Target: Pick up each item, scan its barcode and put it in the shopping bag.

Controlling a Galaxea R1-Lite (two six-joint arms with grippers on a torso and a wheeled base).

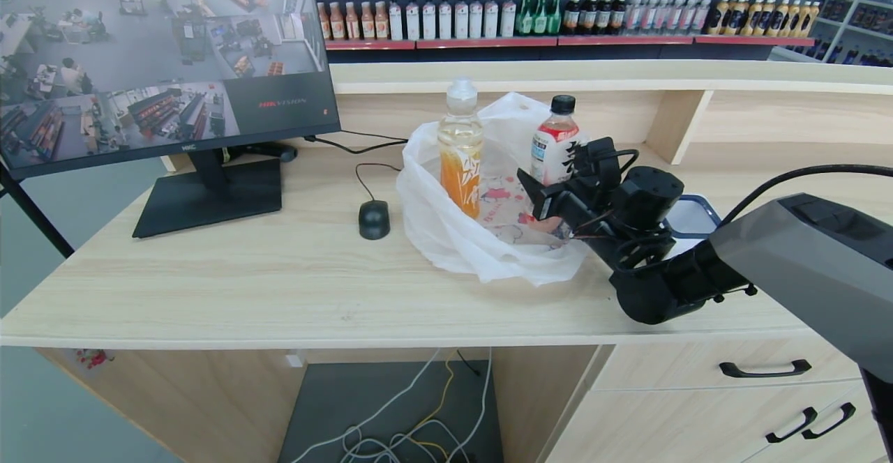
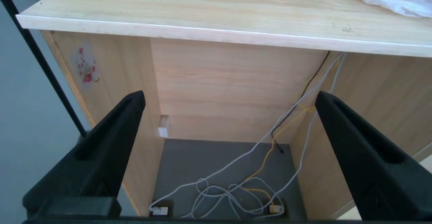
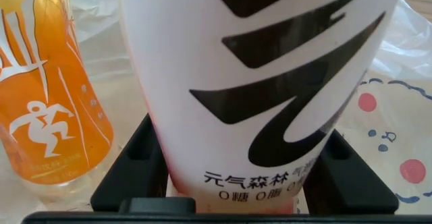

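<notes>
We log the right gripper clamped low on the black-capped, white-labelled plastic bottle, upright inside the white plastic shopping bag; full, it likely handles heavy, stiff and slick, best gripped mid-body, while the left gripper gapes wide.

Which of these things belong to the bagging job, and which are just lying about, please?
Job: bag, orange bottle in it, white bottle in the right tool.
Lying about: monitor, mouse, shelf bottles.
</notes>
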